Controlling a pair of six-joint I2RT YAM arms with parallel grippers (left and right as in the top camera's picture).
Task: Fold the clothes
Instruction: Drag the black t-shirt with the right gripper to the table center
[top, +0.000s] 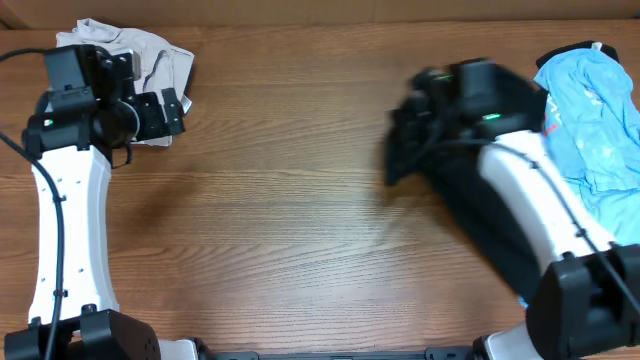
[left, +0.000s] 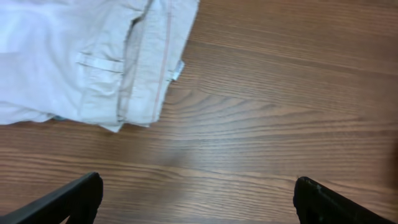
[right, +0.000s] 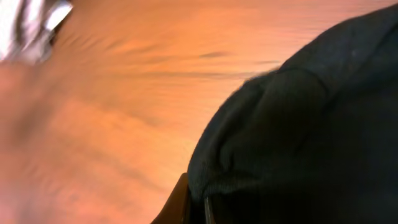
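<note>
The black T-shirt (top: 470, 205) hangs bunched under my right arm at centre right, above the wooden table. It fills the right half of the right wrist view (right: 298, 124). My right gripper (top: 408, 135) is blurred and shut on a fold of the T-shirt; in its own view (right: 196, 202) the cloth covers most of the jaws. My left gripper (top: 172, 110) is open and empty at the far left. In the left wrist view (left: 198, 193) its fingers stand wide apart over bare wood.
A cream-beige garment (top: 150, 55) lies crumpled at the back left, just beyond the left gripper; it also shows in the left wrist view (left: 93, 56). A light blue shirt (top: 595, 110) with a red mark lies crumpled at the right edge.
</note>
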